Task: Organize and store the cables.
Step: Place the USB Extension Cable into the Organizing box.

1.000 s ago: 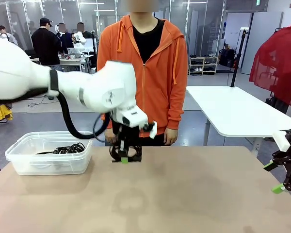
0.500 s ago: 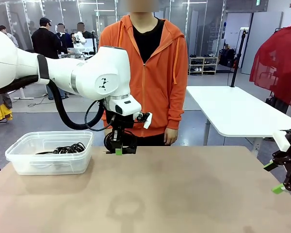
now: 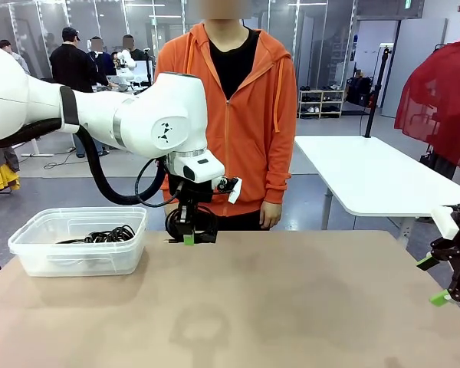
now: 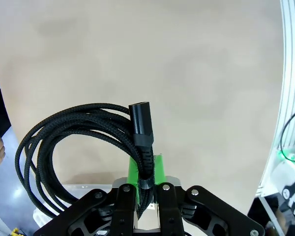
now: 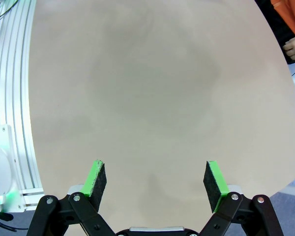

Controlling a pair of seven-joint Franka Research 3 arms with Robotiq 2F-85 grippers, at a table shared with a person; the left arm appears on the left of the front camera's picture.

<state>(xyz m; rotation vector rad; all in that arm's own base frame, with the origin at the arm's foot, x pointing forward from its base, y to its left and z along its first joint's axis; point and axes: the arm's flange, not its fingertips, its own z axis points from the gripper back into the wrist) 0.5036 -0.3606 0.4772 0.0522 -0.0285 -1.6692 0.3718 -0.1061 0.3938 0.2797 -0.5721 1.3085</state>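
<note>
Two grippers are working this table. The left gripper (image 3: 190, 238) is pinching a cable (image 4: 78, 147) between its green pads (image 4: 137, 169), jaws drawn in tight around the braided cord just below a black plug (image 4: 140, 120). In the left wrist view the coil is hanging off to one side of the fingers in loose loops, with the plug sticking up past the fingertips. From the front, the left arm is reaching in from the left side and bending down at the wrist, so the gripper is pointing at the table (image 3: 276, 307) near its far edge, just in front of the person (image 3: 230, 115); the coil is hanging at the gripper, above the tabletop.

The right gripper (image 3: 437, 280) is sitting at the table's right edge with its fingers spread wide and nothing between them; its wrist view is looking down on bare tabletop.

More cables (image 3: 100, 235) are lying inside a clear bin (image 3: 31, 257) at the left of the table.
</note>
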